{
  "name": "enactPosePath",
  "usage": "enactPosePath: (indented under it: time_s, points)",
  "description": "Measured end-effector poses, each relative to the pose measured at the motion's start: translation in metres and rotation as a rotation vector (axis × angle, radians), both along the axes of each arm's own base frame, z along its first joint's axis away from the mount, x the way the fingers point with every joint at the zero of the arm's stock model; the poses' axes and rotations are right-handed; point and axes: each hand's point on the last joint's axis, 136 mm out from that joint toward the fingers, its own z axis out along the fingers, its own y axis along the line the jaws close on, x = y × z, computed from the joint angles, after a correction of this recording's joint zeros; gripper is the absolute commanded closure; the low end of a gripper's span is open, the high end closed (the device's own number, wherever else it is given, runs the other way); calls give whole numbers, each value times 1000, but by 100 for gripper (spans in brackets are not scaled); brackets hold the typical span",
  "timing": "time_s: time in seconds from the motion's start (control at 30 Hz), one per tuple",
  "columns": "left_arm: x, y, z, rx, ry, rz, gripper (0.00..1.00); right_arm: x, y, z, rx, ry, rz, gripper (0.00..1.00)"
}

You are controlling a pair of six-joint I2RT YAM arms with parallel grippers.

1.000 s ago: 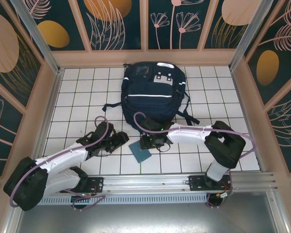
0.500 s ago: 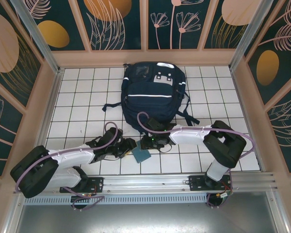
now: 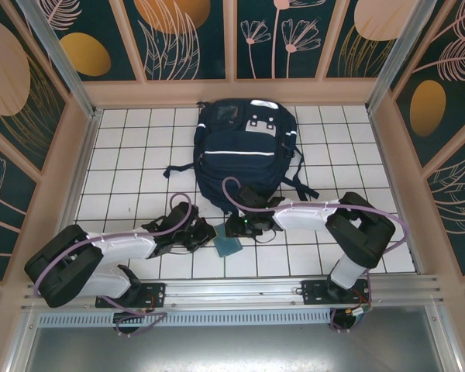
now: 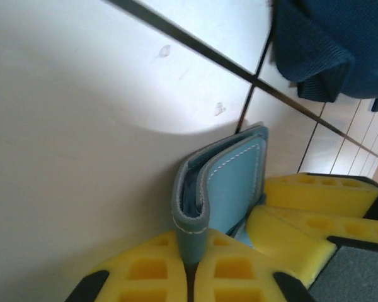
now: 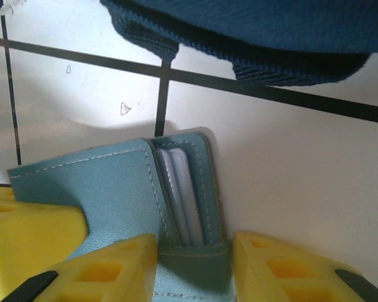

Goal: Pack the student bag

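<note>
The student bag (image 3: 244, 151), a big navy backpack with a white stripe, lies flat on the white tiles at the back centre; its fabric edge shows in the left wrist view (image 4: 327, 44) and the right wrist view (image 5: 252, 31). In front of it a small teal leather wallet (image 3: 227, 246) lies flat on the tiles. My left gripper (image 3: 207, 235) is shut on one cover edge of the wallet (image 4: 233, 182). My right gripper (image 3: 237, 229) comes from the other side, its yellow fingers (image 5: 283, 264) open around the wallet's edge.
The tiled floor (image 3: 124, 155) is boxed in on three sides by dark teal plant-print walls in peach frames (image 3: 232, 91). The bag's dark straps (image 3: 298, 182) trail out to its sides near the right arm. An aluminium rail (image 3: 240, 291) runs along the near edge.
My left arm has swung right to the wallet and closed on it. The right gripper stayed at the wallet, which shifted slightly and still lies flat.
</note>
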Motion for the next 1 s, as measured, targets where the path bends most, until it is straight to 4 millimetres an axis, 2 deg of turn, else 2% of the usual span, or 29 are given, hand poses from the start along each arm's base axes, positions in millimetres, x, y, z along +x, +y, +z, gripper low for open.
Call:
enactPosePath:
  time_s: [0.07,0.13,0.27,0.4,0.5,0.6,0.7,0.73,0.8,0.87,0.93,1.0]
  points:
    - [7,1,12,18,-40,7,97,3,-4,9,21,-15,-10,40]
    - [15,2,29,26,-95,20,97,9,-9,25,69,-35,-30,29]
    - [35,4,75,7,-210,48,97,33,-18,84,279,-120,-65,17]
    - [63,12,121,-44,-305,97,97,54,-22,134,468,-194,-57,10]
    - [83,16,153,-92,-361,117,97,61,-25,152,551,-203,-36,9]
    - [95,9,179,-155,-399,97,97,65,-24,167,609,-202,-4,10]
    - [102,-1,194,-209,-412,63,97,68,-17,184,667,-217,41,17]
    - [104,-5,197,-223,-413,50,97,68,-15,190,687,-224,55,23]
    - [107,-10,199,-241,-410,32,96,69,-12,199,721,-235,77,36]
    - [109,-15,201,-253,-405,15,92,69,-11,204,744,-245,91,57]
    - [111,-19,205,-268,-405,2,81,70,-12,206,748,-247,83,75]
    - [114,-22,210,-277,-420,-7,59,76,-16,204,737,-247,54,86]
